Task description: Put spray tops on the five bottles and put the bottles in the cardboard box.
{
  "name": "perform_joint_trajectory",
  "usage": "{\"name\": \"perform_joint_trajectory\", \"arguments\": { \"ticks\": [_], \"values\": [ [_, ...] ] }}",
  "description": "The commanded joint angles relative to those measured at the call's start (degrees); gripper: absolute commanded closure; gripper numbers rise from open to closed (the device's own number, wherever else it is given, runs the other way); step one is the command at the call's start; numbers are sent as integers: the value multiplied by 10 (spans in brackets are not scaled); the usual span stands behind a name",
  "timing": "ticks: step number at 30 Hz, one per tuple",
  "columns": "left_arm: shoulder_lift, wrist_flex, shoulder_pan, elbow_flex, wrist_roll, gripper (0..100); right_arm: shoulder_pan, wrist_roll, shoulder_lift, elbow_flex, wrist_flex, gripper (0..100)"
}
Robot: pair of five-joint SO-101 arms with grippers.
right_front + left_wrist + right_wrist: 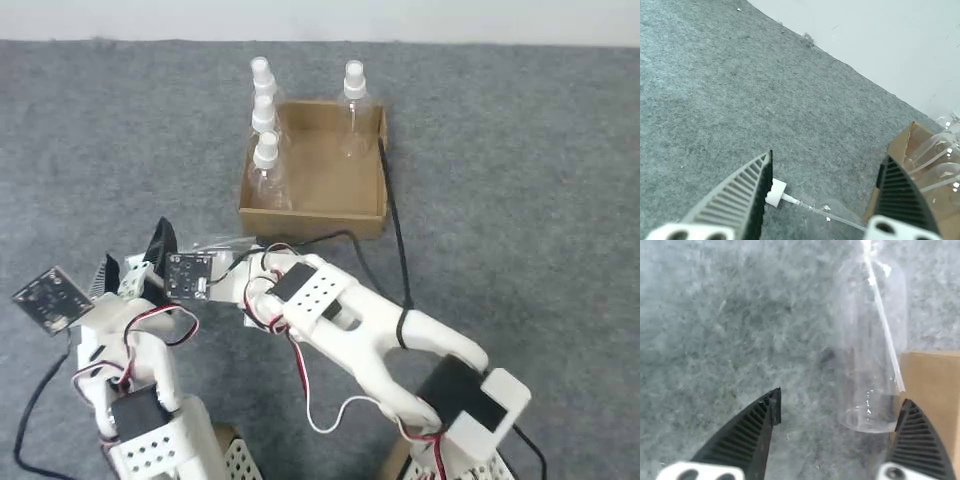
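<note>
Four clear bottles with white spray tops [267, 150] stand in the cardboard box [315, 215]; three are along its left wall and one [353, 85] is at the back right. A fifth clear bottle [872, 340] lies on the carpet just in front of the box, with a white spray top [775, 192] and its tube at its neck. My left gripper [828, 159] is open above that top. My right gripper [841, 399] is open over the bottle's base end, beside the box corner [932, 390]. Neither gripper touches the bottle.
Grey carpet [520, 180] covers the table all round. A black cable [395, 220] runs along the box's right wall to the right arm [330, 300]. Both arms crowd the strip in front of the box. A pale wall [880, 40] rises beyond the carpet.
</note>
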Motion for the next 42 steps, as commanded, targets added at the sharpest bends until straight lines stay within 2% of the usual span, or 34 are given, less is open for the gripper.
{"name": "perform_joint_trajectory", "arguments": {
  "ticks": [1,16,22,26,42],
  "values": [
    [-15,-18,1,-21,-2,684,3,6,5,-43,-12,685],
    [-15,-18,1,-21,-2,684,24,4,86,-104,-7,690],
    [-15,-18,1,-21,-2,684,24,8,83,-104,-11,819],
    [-15,-18,1,-21,-2,684,33,8,82,-104,-4,832],
    [-15,-18,1,-21,-2,684,58,8,-5,-101,145,833]
  ]
}}
